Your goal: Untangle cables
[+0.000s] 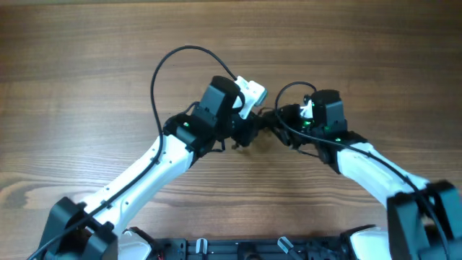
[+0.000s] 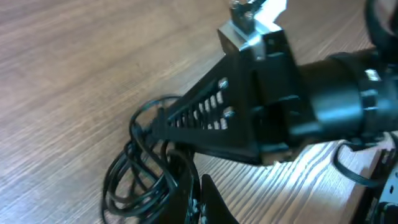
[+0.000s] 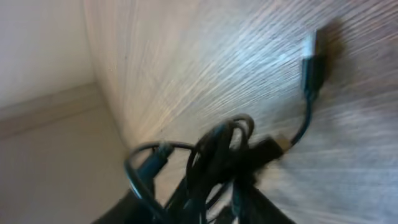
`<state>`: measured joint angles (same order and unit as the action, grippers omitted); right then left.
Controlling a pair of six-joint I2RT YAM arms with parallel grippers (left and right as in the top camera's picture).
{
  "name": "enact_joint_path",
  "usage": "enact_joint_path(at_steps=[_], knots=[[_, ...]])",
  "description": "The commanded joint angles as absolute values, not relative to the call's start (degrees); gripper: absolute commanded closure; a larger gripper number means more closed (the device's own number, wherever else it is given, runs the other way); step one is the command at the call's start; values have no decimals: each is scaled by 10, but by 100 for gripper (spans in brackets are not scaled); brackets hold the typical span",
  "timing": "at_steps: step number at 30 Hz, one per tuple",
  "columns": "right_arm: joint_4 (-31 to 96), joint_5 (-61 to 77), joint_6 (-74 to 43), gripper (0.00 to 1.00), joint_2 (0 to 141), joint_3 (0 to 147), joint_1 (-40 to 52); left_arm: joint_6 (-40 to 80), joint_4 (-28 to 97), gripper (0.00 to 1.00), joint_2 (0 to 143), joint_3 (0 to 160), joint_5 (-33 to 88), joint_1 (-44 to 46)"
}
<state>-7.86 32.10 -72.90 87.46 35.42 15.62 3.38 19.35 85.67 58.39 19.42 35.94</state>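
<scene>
The cables (image 2: 142,177) are a small tangle of thin black loops held above the wooden table. In the left wrist view my left gripper (image 2: 200,200) has its fingers closed together at the tangle's right side, with strands running in between them. My right gripper (image 2: 157,122) comes in from the upper right, its tip closing on the top of the loops. In the right wrist view the cables (image 3: 217,155) bunch in my right gripper (image 3: 239,196), and one strand ends in a metallic plug (image 3: 310,65) lying on the table. Overhead, left gripper (image 1: 249,134) and right gripper (image 1: 276,120) meet tip to tip and hide the tangle.
A thick black arm wire (image 1: 164,65) arcs over the table behind the left arm. The table edge (image 3: 99,93) shows close at the left of the right wrist view. The robot base frame (image 1: 238,249) lies along the front edge.
</scene>
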Motion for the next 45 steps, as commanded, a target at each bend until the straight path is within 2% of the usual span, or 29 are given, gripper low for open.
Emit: enact_joint_path(at_steps=[1, 3, 4, 6, 8, 10, 17, 21, 25, 31, 32, 34, 37, 41, 45], knots=[[-95, 302, -741, 95, 922, 360, 159, 40, 201, 96, 879, 581, 198, 361], [-94, 298, -743, 95, 928, 360, 159, 40, 218, 96, 890, 581, 196, 358], [-94, 298, -755, 96, 928, 360, 159, 42, 225, 90, 895, 581, 194, 359], [-94, 300, -770, 96, 928, 360, 159, 53, 232, 69, 914, 581, 194, 359], [-94, 300, -771, 96, 928, 360, 159, 71, 232, 56, 926, 581, 195, 359], [-94, 300, -771, 95, 928, 360, 159, 78, 232, 52, 928, 581, 194, 359], [-94, 322, -771, 96, 928, 360, 154, 155, 230, 55, 938, 581, 127, 359], [-94, 322, -771, 96, 928, 360, 154, 172, 227, 68, 967, 581, 128, 371], [-94, 322, -771, 96, 928, 360, 154, 179, 218, 78, 973, 581, 117, 390], [-94, 322, -769, 96, 928, 360, 154, 204, 220, 82, 999, 581, 82, 413], [-94, 322, -766, 96, 928, 360, 154, 205, 222, 84, 1010, 581, 82, 414], [-95, 327, -750, 96, 928, 360, 152, 222, 221, 96, 1025, 581, 82, 409], [-104, 395, -695, 96, 926, 360, 129, 231, 228, 96, 1023, 581, 65, 379], [-124, 554, -595, 96, 912, 360, 57, 262, 271, 96, 1021, 581, 25, 278], [-122, 542, -539, 96, 903, 360, 48, 266, 274, 96, 1009, 582, 25, 162]])
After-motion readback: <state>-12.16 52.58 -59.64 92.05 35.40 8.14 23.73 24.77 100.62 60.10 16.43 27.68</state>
